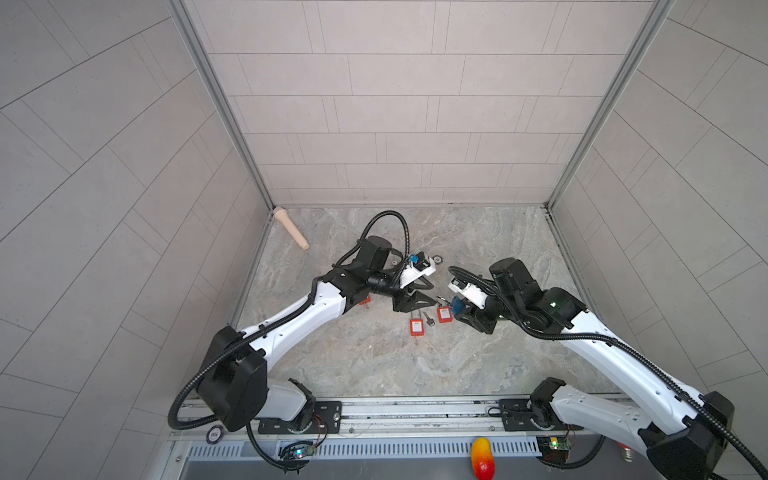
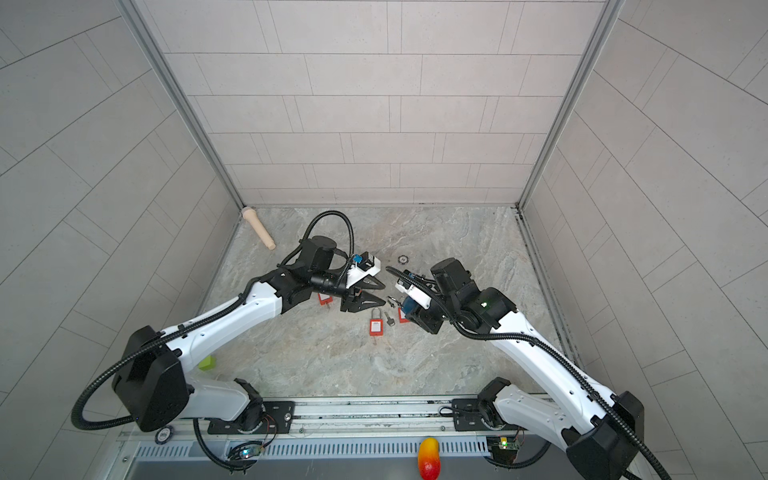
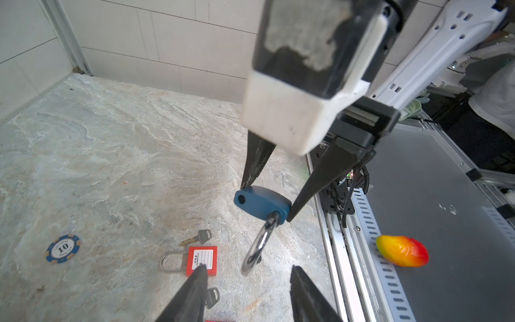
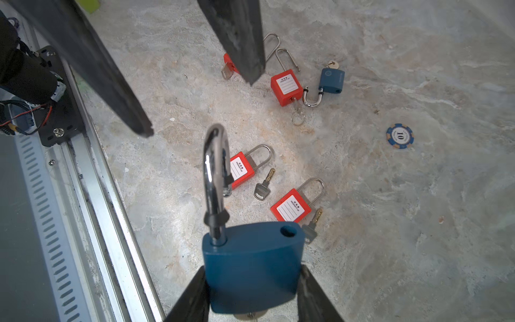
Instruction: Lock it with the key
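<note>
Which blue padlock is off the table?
The blue padlock clamped in the right tool; the other blue padlock lies on the table beside a red padlock.

I count four red padlocks [image 4: 286, 87] [image 4: 241, 170] [image 4: 290, 207] [image 4: 227, 61], one of them half hidden. There is a blue padlock [image 4: 252, 264] and another blue padlock [image 4: 331, 80], which makes two. Of loose keys [image 4: 262, 189] [image 4: 310, 232] I count two. There is one blue poker chip [image 4: 400, 136], one toy mango [image 1: 482, 457], one beige wooden peg [image 1: 291, 228] and one green block [image 2: 207, 363].
</note>
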`<action>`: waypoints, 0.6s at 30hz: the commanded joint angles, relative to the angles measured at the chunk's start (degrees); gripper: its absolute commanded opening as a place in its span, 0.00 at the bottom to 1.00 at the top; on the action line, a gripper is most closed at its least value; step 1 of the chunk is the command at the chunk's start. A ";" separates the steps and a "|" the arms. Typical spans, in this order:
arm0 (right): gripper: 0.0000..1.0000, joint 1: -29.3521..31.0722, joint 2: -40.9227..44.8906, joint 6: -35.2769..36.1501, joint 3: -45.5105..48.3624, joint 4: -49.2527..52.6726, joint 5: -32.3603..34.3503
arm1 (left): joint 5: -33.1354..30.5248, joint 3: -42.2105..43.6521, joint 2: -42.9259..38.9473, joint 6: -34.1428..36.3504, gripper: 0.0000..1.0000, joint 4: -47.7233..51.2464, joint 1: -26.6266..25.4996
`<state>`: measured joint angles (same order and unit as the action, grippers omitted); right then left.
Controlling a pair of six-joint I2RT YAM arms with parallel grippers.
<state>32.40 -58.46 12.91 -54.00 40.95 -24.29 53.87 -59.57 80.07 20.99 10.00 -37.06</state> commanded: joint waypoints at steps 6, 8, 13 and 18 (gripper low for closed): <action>0.23 0.56 0.01 1.02 -2.76 -0.60 -3.10 | 3.71 -2.74 1.44 6.83 0.41 3.78 -1.27; 0.22 0.66 -0.09 1.02 -3.02 -0.51 -3.72 | 3.53 -2.92 1.57 7.74 0.37 4.50 -1.50; 0.22 1.00 -0.53 1.12 -3.62 0.13 -5.04 | 3.84 -3.64 1.92 8.06 0.32 5.01 -1.76; 0.22 1.18 -0.95 1.33 -4.43 0.91 -5.62 | 5.49 -4.47 2.26 8.75 0.23 5.97 -2.02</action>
<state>33.17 -59.55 13.15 -55.92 42.22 -27.94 56.84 -62.06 82.06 27.44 14.85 -38.54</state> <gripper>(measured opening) 0.470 0.245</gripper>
